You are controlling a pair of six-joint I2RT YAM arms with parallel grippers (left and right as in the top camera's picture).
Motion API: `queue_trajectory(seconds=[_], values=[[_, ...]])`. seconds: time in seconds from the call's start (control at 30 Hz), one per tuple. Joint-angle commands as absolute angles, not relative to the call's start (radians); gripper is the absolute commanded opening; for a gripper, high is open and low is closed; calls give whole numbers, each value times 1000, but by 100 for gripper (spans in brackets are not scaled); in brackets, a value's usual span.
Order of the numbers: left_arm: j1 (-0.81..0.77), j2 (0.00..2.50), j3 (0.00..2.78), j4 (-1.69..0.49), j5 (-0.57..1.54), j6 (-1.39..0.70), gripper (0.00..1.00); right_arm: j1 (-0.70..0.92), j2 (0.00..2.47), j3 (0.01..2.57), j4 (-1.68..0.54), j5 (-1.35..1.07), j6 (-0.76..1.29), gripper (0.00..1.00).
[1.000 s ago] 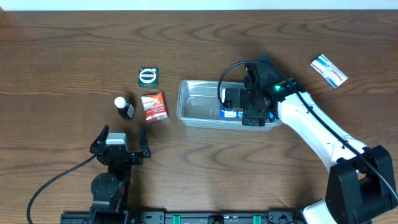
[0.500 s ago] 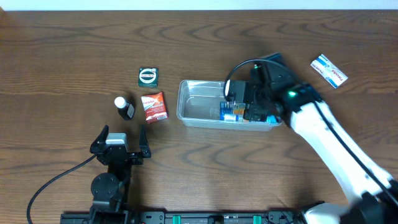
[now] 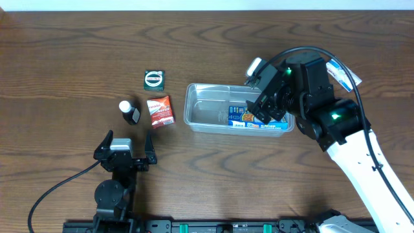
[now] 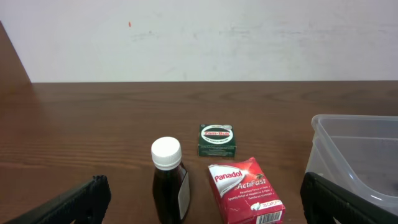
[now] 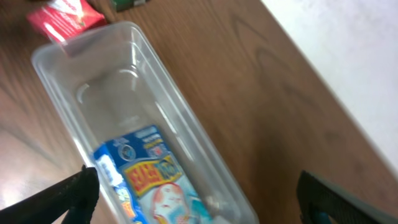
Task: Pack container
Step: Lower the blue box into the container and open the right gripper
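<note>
left arm (image 3: 110, 194) is seen folded low at the near edge. left hand (image 3: 127, 141) is pointed away from the base, fingers (image 4: 74, 202) spread wide, nothing held between them. right arm (image 3: 362, 162) is stretched from the near right corner toward the middle, green lights lit on two joints. right hand (image 3: 268, 110) is held off the counter, tilted downward, fingers (image 5: 68, 196) spread wide at both lower corners of the wrist view, nothing gripped.
</note>
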State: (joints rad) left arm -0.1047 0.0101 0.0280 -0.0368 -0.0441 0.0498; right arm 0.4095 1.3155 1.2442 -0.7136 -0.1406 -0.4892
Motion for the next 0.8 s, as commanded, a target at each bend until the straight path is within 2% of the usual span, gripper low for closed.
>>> queue_trajectory(seconds=[0.0, 0.2, 0.57, 0.77], values=[[-98, 4, 4, -69, -60, 56, 98, 414, 1338, 1248, -723, -179, -309, 86], [-98, 4, 4, -69, -60, 56, 98, 385, 1408, 1248, -782, -138, -128, 77], [-98, 4, 4, -69, -60, 56, 98, 380, 1503, 1248, -914, -139, 128, 41], [-98, 4, 4, -69, -60, 56, 98, 381, 1512, 1247, -970, -166, 179, 27]])
